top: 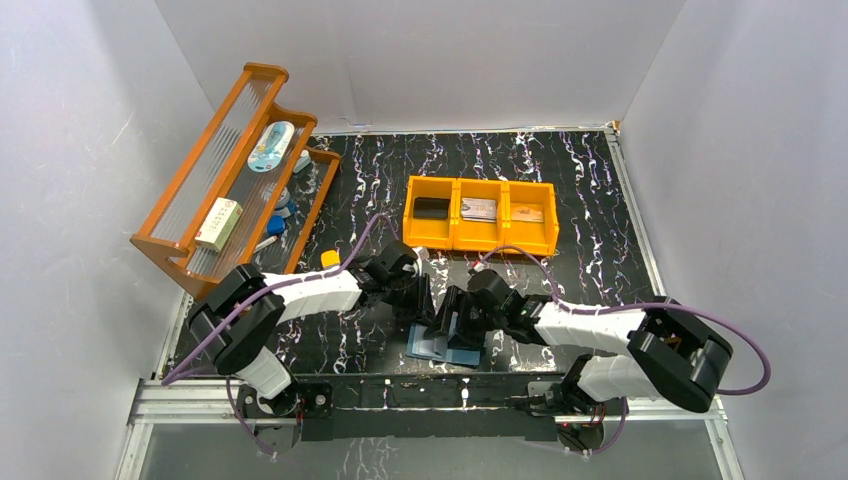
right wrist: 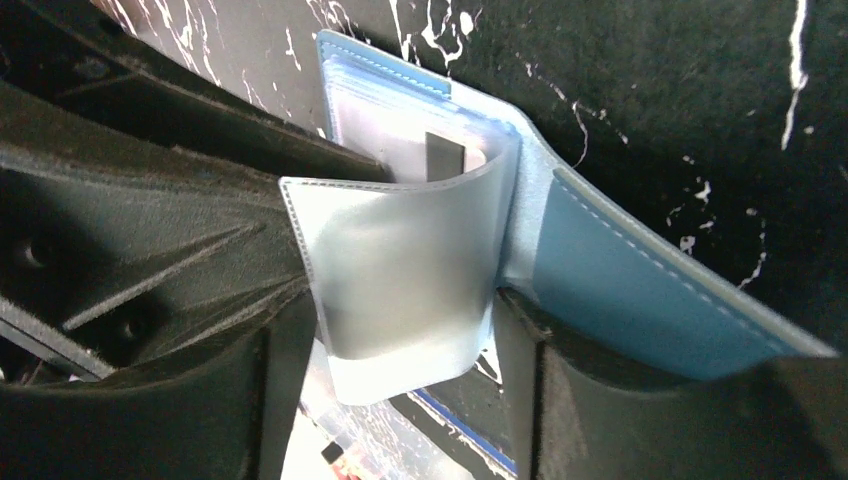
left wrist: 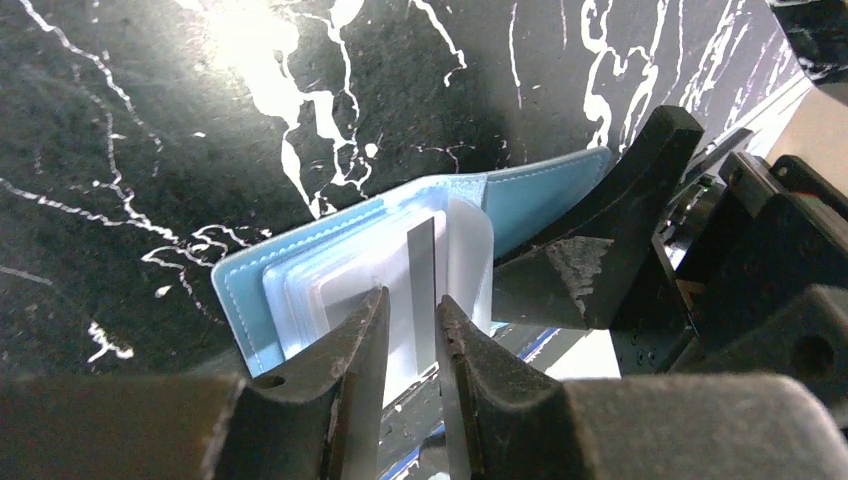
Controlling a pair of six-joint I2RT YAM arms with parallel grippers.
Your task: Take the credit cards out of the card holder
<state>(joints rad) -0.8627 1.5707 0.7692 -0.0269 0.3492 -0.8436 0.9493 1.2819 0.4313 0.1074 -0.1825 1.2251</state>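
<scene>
Left claw point(left wrist: 411, 300) nearly closed about grey card point(left wrist: 422, 260), contact unclear, right claw point(right wrist: 400, 300) wide astride card holder point(right wrist: 640, 290)

Left tool point(left wrist: 408, 300) has its fingers apart over a grey card point(left wrist: 422, 250) in the card holder point(left wrist: 540, 195)

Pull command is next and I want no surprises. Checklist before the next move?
1. Wallet lying open on the table: ok.
2. Left gripper lined up on the grey strip among the sleeves: ok.
3. Left gripper actually pinching that strip: not ok, fingers apart.
4. Right gripper straddling the clear sleeve, jaws wide: ok.
5. Right gripper holding that sleeve firmly: not ok, jaws open.
6. Grey strip clear of the wallet: not ok, it sits inside the sleeves.
</scene>
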